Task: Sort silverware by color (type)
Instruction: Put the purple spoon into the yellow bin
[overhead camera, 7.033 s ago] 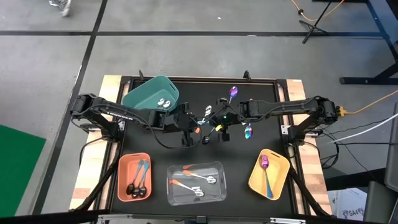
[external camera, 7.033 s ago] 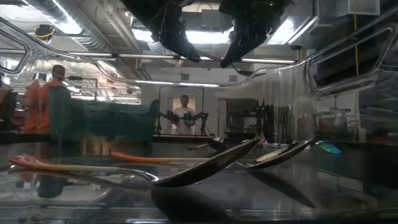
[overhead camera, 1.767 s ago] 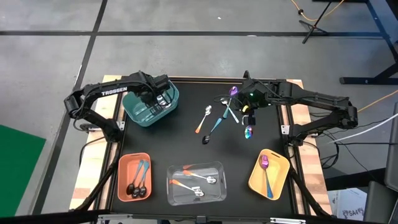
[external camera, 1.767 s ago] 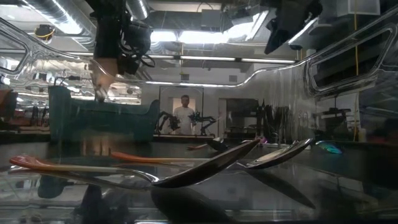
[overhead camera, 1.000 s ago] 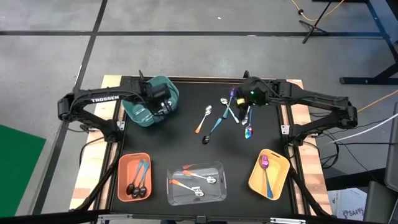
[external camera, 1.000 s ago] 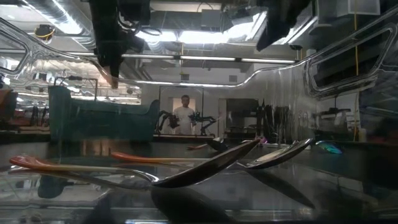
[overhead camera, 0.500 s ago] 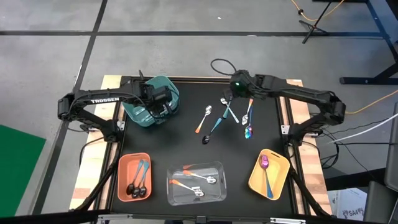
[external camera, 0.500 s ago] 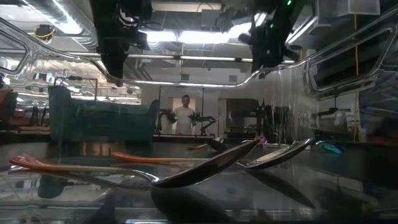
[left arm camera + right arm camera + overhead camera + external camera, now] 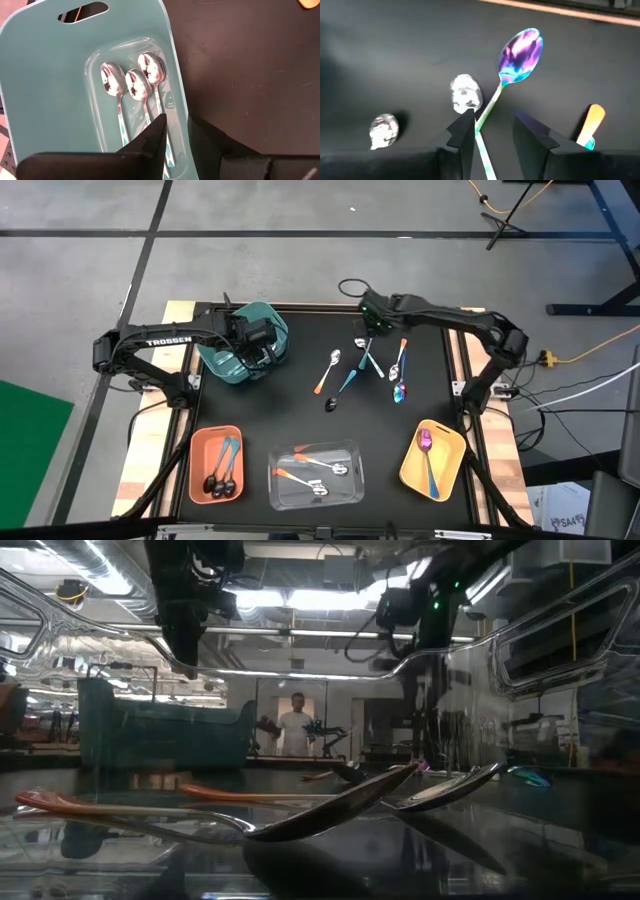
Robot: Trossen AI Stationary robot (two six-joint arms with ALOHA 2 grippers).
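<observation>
- Hovering over the teal bin [image 9: 240, 345] at the table's back left, the left gripper [image 9: 176, 131] has its fingers slightly parted and nothing between them.
- Three silver spoons [image 9: 131, 85] lie side by side in that bin, bowls together.
- At the back of the table, the right gripper [image 9: 492, 125] hangs above a purple spoon [image 9: 520, 50]; its fingers stand apart on either side of the handle, not clamped on it.
- Loose spoons [image 9: 365, 365] are scattered on the black table [image 9: 300, 410] between the arms.
- Along the front edge: salmon bin [image 9: 216, 465] with dark spoons, clear bin [image 9: 315, 473] with orange-handled spoons, yellow bin [image 9: 432, 458] with one purple spoon.
</observation>
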